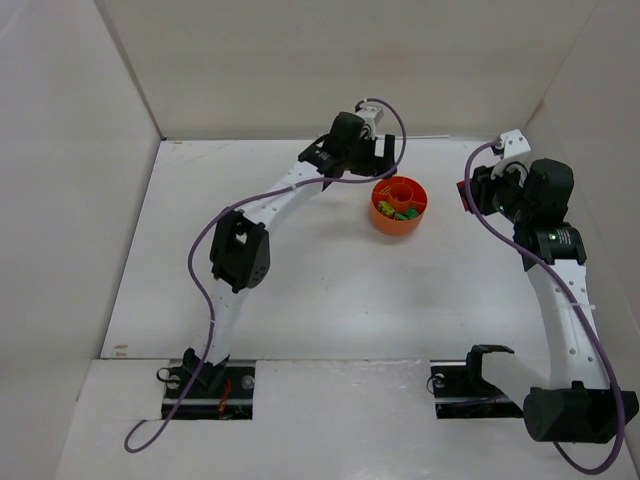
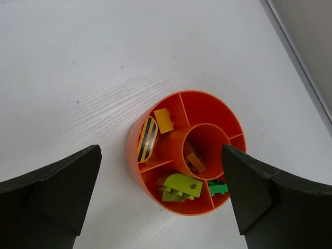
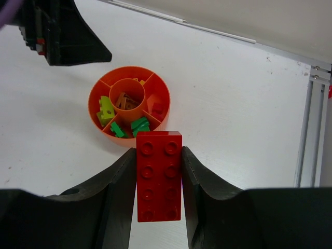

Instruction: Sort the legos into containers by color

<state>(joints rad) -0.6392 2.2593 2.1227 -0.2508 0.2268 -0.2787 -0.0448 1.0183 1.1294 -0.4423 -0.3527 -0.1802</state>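
The orange bowl (image 1: 399, 205) stands on the white table at the back middle. In the left wrist view its rim (image 2: 134, 155) lies below my open, empty left gripper (image 2: 161, 155). Its compartments hold a yellow brick (image 2: 164, 120), a yellow-black striped piece (image 2: 147, 139), lime bricks (image 2: 179, 187) and a green brick (image 2: 218, 188). A brown brick (image 2: 195, 162) lies in the centre cup. My right gripper (image 3: 158, 155) is shut on a red 2x4 brick (image 3: 158, 176), held above the table to the right of the bowl (image 3: 92, 104). A small red brick (image 3: 157, 108) lies in one compartment.
White walls enclose the table at the back and on both sides. A metal rail (image 3: 311, 129) runs along the right wall. The left arm (image 1: 240, 250) stretches across the table's left middle. My left gripper (image 3: 62, 31) hangs just beyond the bowl.
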